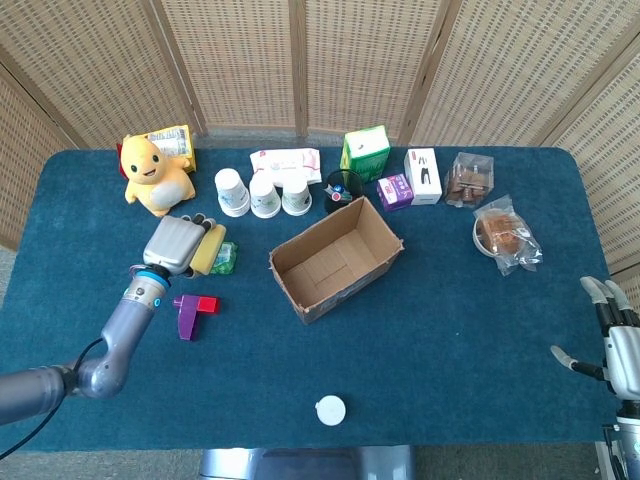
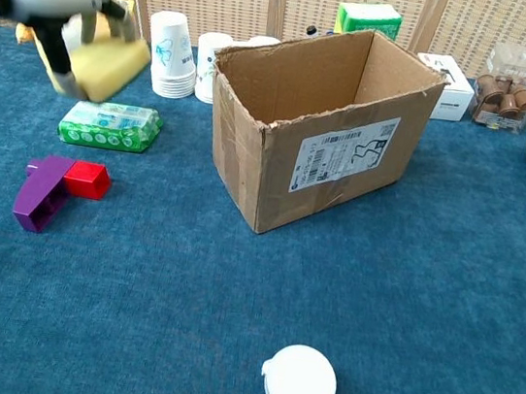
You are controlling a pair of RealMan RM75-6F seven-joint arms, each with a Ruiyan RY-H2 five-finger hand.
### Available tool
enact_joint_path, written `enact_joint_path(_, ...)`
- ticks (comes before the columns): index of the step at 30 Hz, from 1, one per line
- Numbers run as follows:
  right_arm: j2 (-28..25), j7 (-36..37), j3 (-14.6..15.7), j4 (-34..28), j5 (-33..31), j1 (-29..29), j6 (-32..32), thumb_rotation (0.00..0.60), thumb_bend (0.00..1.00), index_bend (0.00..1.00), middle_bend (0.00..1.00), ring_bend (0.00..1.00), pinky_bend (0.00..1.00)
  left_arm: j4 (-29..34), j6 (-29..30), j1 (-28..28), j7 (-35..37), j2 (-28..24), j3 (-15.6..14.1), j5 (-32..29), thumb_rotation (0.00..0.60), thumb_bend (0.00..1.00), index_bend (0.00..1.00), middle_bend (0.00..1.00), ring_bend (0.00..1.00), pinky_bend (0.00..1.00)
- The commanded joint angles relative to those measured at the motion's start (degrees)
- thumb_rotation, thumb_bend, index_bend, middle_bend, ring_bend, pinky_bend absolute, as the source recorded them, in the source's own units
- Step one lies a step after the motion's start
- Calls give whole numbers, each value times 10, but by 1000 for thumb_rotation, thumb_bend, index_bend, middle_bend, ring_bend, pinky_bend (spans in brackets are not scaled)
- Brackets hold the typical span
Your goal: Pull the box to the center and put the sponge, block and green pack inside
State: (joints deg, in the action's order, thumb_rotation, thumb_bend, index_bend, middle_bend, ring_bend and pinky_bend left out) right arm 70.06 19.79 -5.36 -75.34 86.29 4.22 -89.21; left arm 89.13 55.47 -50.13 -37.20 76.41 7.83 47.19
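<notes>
- Left hand (image 2: 69, 8) grips the yellow sponge (image 2: 105, 65), fingers curled over its top, holding it in the air above the green pack (image 2: 109, 125) (blurred in the chest view).
- Green pack lies flat on the table (image 1: 450, 320), left of the box (image 1: 336, 258).
- Purple-and-red block (image 2: 52, 188) lies nearer the table's front, apart from the pack.
- Box is open-topped, near table centre.
- Right hand (image 1: 612, 345) at the far right edge, fingers spread, holding nothing.
</notes>
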Motion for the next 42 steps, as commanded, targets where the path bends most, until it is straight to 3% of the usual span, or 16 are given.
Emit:
enact_joint_path(1,0,0,0,-1,1,0,0,600,0,73,0,0,233,77,35,19,41,-64,17,56,600,145,353,500,433,623)
enact_joint_path(8,1,-4,0,-6,7,0,-3,600,0,74,0,0,233,178,59,11,67,-116,63,79,600,139,367,507,445,617)
enact_joint_path(14,-1,2,-1,-7,6,-1,-3,600,0,75,0,0,233,219,68,-37,5,-88,90,43,600,130,356,499,444,611)
enact_joint_path(21,-1,9,0,-3,7,0,1,600,0,74,0,0,233,181,75,-106,-62,-7,105,-56,600,125,343,483,428,603)
enact_joint_path(27,0,16,-2,0,5,1,5,600,0,75,0,0,233,129,77,-145,-65,54,112,-58,600,112,324,452,399,595)
enact_joint_path(31,0,19,-2,3,3,1,8,600,0,75,0,0,233,109,75,-164,-82,78,110,-76,600,108,264,300,228,517)
enact_joint_path(33,0,22,-3,5,2,1,7,600,0,79,0,0,233,104,71,-177,-99,89,109,-103,600,108,235,182,110,452)
enact_joint_path(36,0,25,-3,7,3,1,7,600,0,83,0,0,233,104,74,-186,-115,94,105,-124,600,107,186,29,10,371)
enact_joint_path(39,0,27,-3,9,3,1,8,600,0,87,0,0,233,112,82,-189,-118,92,104,-135,600,108,88,0,0,269)
enact_joint_path(42,1,25,-3,11,4,1,7,600,0,89,0,0,233,120,86,-182,-101,83,105,-122,600,109,18,0,0,234)
